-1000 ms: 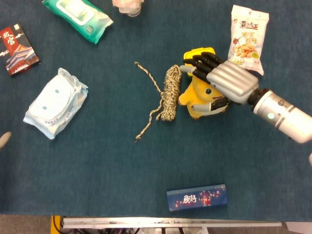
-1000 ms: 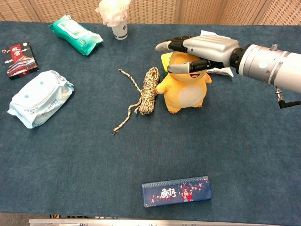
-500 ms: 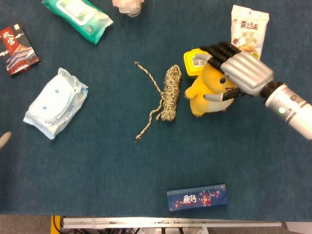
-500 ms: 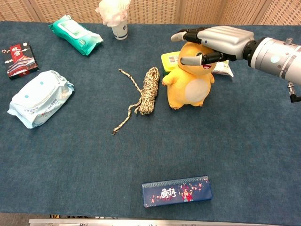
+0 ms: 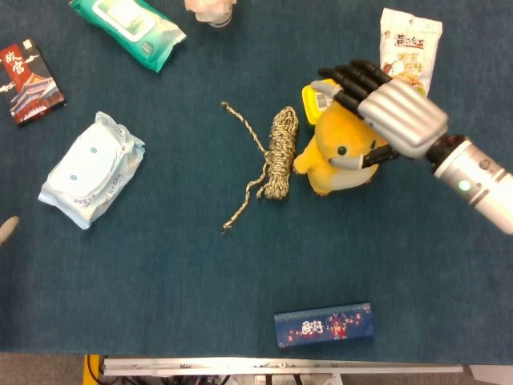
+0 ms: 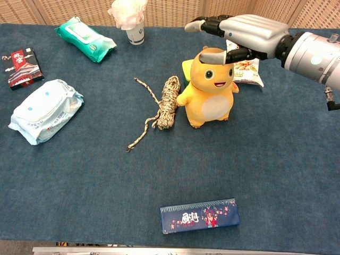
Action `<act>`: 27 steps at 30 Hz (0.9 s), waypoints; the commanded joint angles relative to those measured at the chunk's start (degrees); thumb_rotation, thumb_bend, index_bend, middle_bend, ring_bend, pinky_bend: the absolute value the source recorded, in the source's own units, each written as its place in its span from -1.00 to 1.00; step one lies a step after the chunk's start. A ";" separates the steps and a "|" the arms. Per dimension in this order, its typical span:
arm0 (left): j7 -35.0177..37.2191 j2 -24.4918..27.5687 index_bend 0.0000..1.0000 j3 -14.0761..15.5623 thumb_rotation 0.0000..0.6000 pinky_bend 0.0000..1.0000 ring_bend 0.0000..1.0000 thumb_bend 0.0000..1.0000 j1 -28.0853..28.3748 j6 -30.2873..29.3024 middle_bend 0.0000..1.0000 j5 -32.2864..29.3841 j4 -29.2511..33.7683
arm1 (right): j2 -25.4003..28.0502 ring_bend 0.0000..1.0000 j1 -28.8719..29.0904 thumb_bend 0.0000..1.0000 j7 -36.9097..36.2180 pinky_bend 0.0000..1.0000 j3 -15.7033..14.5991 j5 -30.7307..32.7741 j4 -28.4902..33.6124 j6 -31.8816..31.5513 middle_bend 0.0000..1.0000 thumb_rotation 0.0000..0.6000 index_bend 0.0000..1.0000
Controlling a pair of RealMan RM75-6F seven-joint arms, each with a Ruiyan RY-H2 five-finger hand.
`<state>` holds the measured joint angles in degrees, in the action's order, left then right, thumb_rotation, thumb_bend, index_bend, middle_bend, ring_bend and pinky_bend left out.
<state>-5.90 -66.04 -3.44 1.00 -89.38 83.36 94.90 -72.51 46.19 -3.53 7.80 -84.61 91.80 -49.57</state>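
A yellow plush toy (image 5: pixel 337 156) (image 6: pixel 209 91) stands upright on the blue cloth. My right hand (image 5: pixel 386 111) (image 6: pixel 240 35) hovers just above and behind its head. The fingers are spread and hold nothing, and the thumb is close over the top of the plush's head. A coiled rope (image 5: pixel 278 152) (image 6: pixel 167 102) lies right beside the plush on its left. A yellow box (image 5: pixel 313 99) (image 6: pixel 186 67) sits behind the plush, partly hidden. Of my left hand, only a pale tip (image 5: pixel 6 229) shows, at the left edge of the head view.
A snack bag (image 5: pixel 409 54) (image 6: pixel 246 72) lies under my right hand's far side. A long blue box (image 5: pixel 323 324) (image 6: pixel 199 215) lies at the front. At the left lie pale blue wipes (image 6: pixel 45 110), green wipes (image 6: pixel 85 38) and a red-black box (image 6: pixel 20 66). A cup with tissue (image 6: pixel 129 21) stands at the back.
My right hand has lifted off the plush's head and stayed open. The plush, pushed right and tilted half a second ago, has come back left and now stands upright.
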 commanded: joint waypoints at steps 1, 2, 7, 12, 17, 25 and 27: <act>-1.14 -0.95 -0.69 0.01 0.16 -1.00 -0.99 -0.95 0.01 -0.11 -0.87 -0.06 0.61 | -0.71 -1.00 0.51 -1.00 0.36 -1.00 -0.18 -0.28 -0.15 0.37 -0.91 -1.00 -1.00; -1.16 -0.93 -0.69 -0.08 0.15 -1.00 -0.99 -0.95 0.03 -0.04 -0.87 -0.26 0.72 | -1.05 -1.00 0.74 -1.00 0.57 -1.00 -0.30 -0.31 -0.31 0.66 -0.91 -1.00 -1.00; -1.04 -0.68 -0.69 -0.17 0.16 -1.00 -0.99 -0.95 0.03 0.25 -0.87 -0.70 0.90 | -2.40 -1.00 1.50 -1.00 1.47 -1.00 -0.87 -0.26 -0.94 1.77 -0.91 -1.00 -1.00; -0.81 -0.62 -0.69 -0.16 0.16 -1.00 -0.99 -0.95 -0.06 0.23 -0.87 -0.79 0.89 | -3.53 -1.00 1.91 -1.00 2.67 -1.00 -1.46 -0.10 -1.92 2.41 -0.91 -1.00 -1.00; -0.87 -0.67 -0.69 -0.13 0.16 -1.00 -0.99 -0.95 0.01 0.35 -0.87 -0.67 0.86 | -4.28 -1.00 1.94 -1.00 3.78 -1.00 -2.06 0.93 -3.51 3.22 -0.91 -1.00 -1.00; -1.22 -0.66 -0.69 -0.13 0.16 -1.00 -0.99 -0.95 0.11 0.37 -0.87 -0.49 1.25 | -5.45 -1.00 1.35 -1.00 6.32 -1.00 -2.21 2.47 -7.12 2.37 -0.91 -1.00 -1.00; -1.39 -0.62 -0.69 -0.15 0.16 -1.00 -0.99 -0.95 0.17 0.44 -0.87 -0.51 1.40 | -5.32 -1.00 1.00 -1.00 6.15 -1.00 -1.97 3.23 -7.13 2.03 -0.91 -1.00 -1.00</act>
<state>-7.26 -66.67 -3.59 1.14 -88.96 82.86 96.27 -77.83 47.47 2.80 5.66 -81.89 84.75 -47.31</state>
